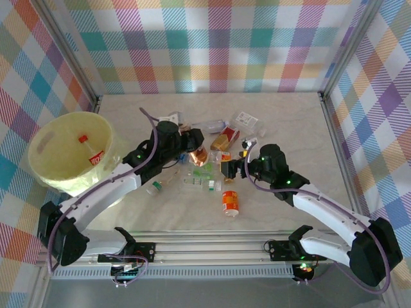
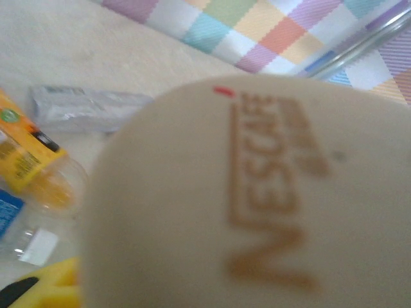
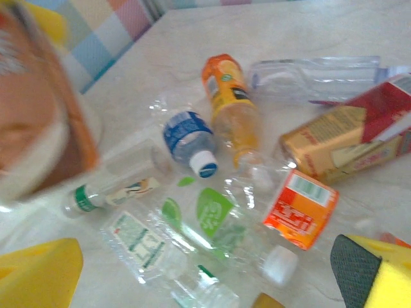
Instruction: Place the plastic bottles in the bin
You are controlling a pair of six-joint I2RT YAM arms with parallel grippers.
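Bottle marked Nescafe [image 2: 257, 192] sits clamped in the left gripper [image 1: 195, 154], while the right gripper [image 3: 205, 269] hangs spread over 2 green-labelled bottles [image 3: 212, 221].

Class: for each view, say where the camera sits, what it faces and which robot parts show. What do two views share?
Top external: above and behind the robot, looking down on table, bin, left arm, right arm.
Left wrist: on the left arm, close against a Nescafe bottle; one yellow finger.
Right wrist: low over the bottle pile; two yellow fingers.
Shared: top and right wrist, the red-gold carton.
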